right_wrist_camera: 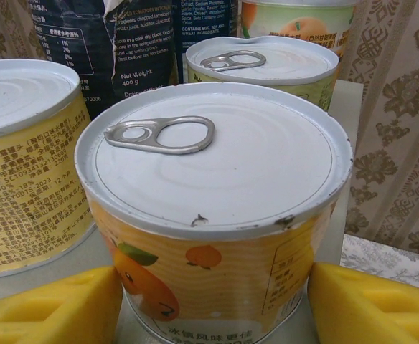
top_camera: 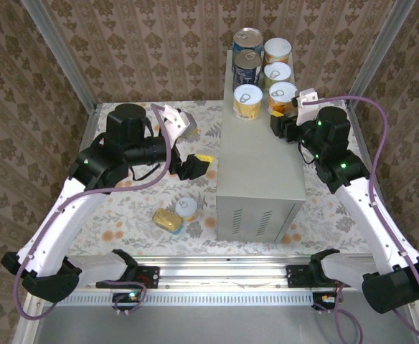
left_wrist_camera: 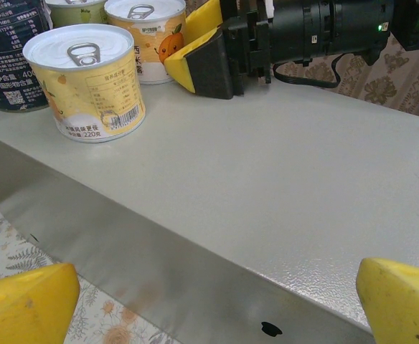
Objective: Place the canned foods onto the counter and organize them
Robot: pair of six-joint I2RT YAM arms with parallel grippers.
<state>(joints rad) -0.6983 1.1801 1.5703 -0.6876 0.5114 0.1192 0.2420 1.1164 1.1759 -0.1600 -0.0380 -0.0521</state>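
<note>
Looking at how far it had got, most of the job seemed done. Six cans stood bunched at the far end of the grey box's surface: two blue cans, a yellow can in front of them, and two orange cans with a green one between them in a row along the surface's right edge.

Right gripper had its jaws either side of the nearest orange can, pads just beside it, but I couldn't tell if they were actually squeezing it. Left gripper hung by the surface's left side, jaws spread wide with nothing in them.

What was left, I reckon, was the flat tin lying on the floral floor left of the surface's near end. Might've been two things there, too small to say.
</note>
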